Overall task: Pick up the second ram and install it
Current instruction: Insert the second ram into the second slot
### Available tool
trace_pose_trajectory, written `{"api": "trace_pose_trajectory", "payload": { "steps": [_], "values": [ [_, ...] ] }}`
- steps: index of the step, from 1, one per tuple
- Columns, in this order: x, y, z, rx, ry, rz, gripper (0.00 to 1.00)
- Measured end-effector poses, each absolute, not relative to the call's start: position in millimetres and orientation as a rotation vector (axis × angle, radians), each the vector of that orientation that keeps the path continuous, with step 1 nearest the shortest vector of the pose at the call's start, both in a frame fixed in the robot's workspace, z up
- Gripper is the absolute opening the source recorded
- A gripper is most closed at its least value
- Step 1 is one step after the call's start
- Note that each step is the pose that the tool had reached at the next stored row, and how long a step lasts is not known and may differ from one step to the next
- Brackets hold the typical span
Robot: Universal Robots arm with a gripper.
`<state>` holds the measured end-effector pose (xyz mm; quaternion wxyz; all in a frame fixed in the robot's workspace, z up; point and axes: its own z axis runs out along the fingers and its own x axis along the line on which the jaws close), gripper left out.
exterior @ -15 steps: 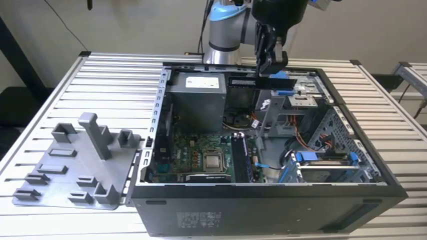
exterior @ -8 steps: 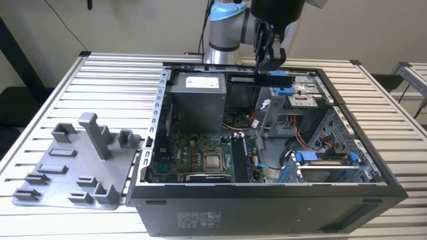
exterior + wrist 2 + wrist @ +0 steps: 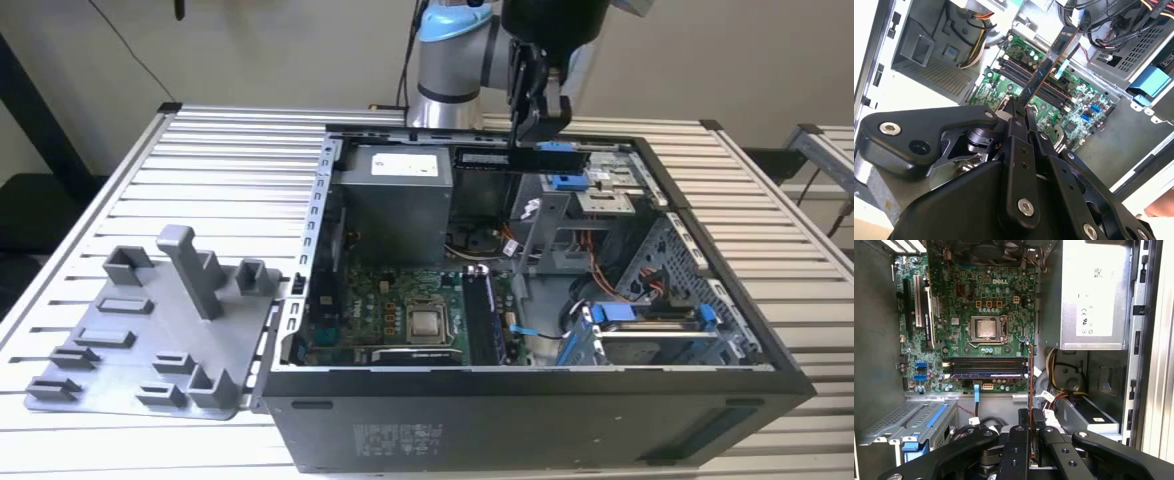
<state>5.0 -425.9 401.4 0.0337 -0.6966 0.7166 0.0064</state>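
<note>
OVER THE OPEN CASE: My pincer [image 3: 541, 135] hangs above the case [image 3: 534, 400], jaws shut tight on the ram [image 3: 491, 158]. I carry the ram level and well above the board [image 3: 400, 315], out past the board's far edge in the exterior view. In the second wrist view the ram [image 3: 1051, 60] juts from my pincer [image 3: 1017, 103] with the board's green face far under it. In the first wrist view the ram [image 3: 1030, 375] shows edge-on ahead of my pincer [image 3: 1030, 412], and it crosses the line of the board's slots [image 3: 986, 367] rather than running along it. The socket [image 3: 986, 329] sits mid-board and the power supply [image 3: 1094, 295] lies off the board's side.

As I judge it, the carry goes well if my grip stays firm and square, so the ram cannot tip. The ram should be turned to lie along a free slot while high over the board, clear of the loose cables [image 3: 1054, 390] at the board's edge. Its notch should meet the slot's key before any push.
</note>
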Motion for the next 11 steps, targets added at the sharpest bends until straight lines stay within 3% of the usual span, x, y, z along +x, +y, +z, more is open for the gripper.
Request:
{"api": "trace_pose_trajectory", "payload": {
  "steps": [11],
  "values": [
    [4.9, -425.9, 401.4, -2.103, 2.242, 0.018, 0.14]
  ]
}}
